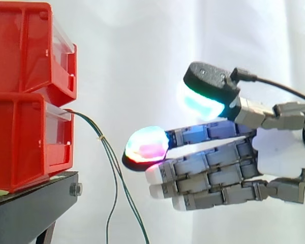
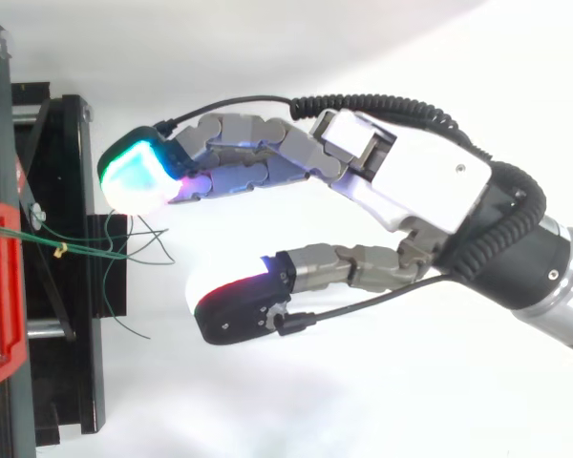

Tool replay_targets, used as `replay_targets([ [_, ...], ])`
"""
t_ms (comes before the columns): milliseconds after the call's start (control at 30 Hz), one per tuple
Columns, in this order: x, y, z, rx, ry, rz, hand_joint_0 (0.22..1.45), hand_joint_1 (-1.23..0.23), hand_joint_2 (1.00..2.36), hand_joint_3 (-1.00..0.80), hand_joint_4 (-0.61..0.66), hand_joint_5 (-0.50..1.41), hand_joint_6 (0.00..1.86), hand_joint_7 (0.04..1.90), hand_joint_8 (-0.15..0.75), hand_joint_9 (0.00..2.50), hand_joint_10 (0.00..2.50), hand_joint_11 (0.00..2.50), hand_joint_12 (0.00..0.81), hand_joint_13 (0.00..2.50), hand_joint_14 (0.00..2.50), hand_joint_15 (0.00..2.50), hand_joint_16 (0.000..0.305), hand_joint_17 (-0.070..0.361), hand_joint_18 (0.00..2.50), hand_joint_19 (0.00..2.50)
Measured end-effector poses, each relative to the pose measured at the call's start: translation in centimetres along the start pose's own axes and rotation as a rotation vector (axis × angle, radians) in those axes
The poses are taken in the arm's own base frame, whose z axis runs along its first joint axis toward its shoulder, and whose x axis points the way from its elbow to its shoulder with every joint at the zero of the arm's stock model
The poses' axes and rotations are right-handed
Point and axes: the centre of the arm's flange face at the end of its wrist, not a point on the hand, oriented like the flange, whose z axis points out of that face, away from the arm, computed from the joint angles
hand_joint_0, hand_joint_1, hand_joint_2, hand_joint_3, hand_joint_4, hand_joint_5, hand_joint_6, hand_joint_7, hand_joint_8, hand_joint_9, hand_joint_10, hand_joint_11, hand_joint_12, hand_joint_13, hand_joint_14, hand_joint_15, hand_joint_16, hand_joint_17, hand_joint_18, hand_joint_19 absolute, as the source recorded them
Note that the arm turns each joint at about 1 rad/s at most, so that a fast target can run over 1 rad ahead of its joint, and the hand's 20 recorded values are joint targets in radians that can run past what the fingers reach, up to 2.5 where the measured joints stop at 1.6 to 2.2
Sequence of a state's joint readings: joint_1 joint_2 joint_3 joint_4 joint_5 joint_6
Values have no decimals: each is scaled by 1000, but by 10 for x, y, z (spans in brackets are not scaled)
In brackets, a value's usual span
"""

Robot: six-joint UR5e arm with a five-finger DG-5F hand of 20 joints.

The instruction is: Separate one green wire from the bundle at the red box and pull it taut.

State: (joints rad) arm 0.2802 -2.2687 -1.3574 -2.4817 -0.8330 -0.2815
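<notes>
The hand (image 1: pixel 279 145) is held wide open, with the fingers stretched out almost straight and the thumb spread well apart from them, and nothing is gripped. The green wires (image 1: pixel 111 162) come out of the lower red box (image 1: pixel 20 142), which is set on the black stand (image 1: pixel 30 208). They are bound by a small yellowish tie (image 1: pixel 99 137) just beside the box and then hang down loosely. The glowing fingertips (image 1: pixel 146 145) are placed near the wires but apart from them. Some risks can be judged from here. Because the strands lie close together below the tie, two or more may be caught at once if the pinch is closed too near to it. The thin wires may also be pushed aside by the thick pads, so that none is taken. The number of strands cannot be counted with certainty, as they cross each other. If the pull is made too strongly, the box may be dragged on the stand.
</notes>
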Motion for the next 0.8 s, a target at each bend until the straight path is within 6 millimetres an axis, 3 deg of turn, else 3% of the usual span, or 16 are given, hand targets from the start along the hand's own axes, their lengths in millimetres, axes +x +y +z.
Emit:
replay_targets([
  [233,25,-34,13,18,6,23,529,-645,1000,-497,232,-176,502,744,273,682,0,16,292,513,0,0,35,79,419,0],
  [800,51,-58,26,-8,3,36,530,-653,1000,-500,243,-167,502,767,265,694,0,36,322,539,0,0,42,95,489,55],
])
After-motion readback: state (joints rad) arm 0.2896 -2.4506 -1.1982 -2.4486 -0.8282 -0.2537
